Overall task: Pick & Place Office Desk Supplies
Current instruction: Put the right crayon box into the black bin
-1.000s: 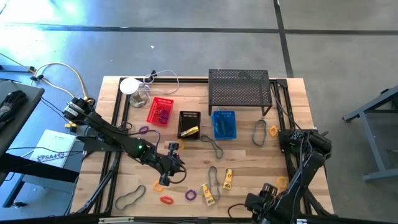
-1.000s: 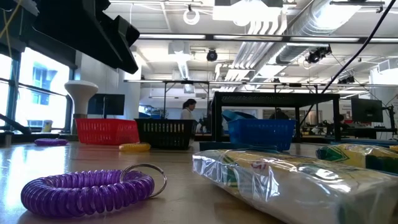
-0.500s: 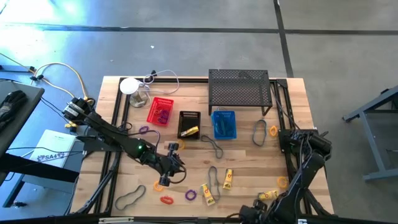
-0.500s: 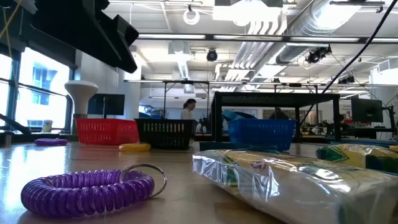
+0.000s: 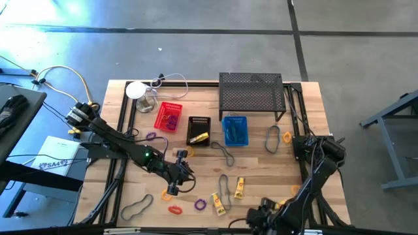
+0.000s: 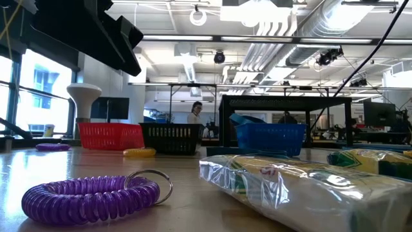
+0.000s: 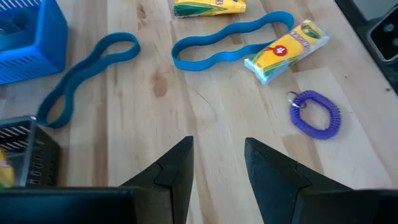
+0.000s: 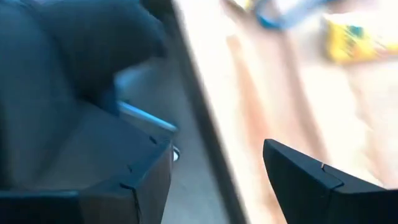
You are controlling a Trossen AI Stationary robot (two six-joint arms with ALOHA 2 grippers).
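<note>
Both grippers hold nothing, fingers apart. Right gripper (image 5: 264,214) has slid along the bench's (image 5: 261,156) near edge; left gripper (image 5: 181,175) hasn't budged, so nothing's picked yet.

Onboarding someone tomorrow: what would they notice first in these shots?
Three baskets, red, black and blue, sit in a row mid-table before the mesh shelf. The left gripper hovers open over bare wood among scattered crayon packs, bands and a purple coil. The right gripper sits at the near edge.
</note>
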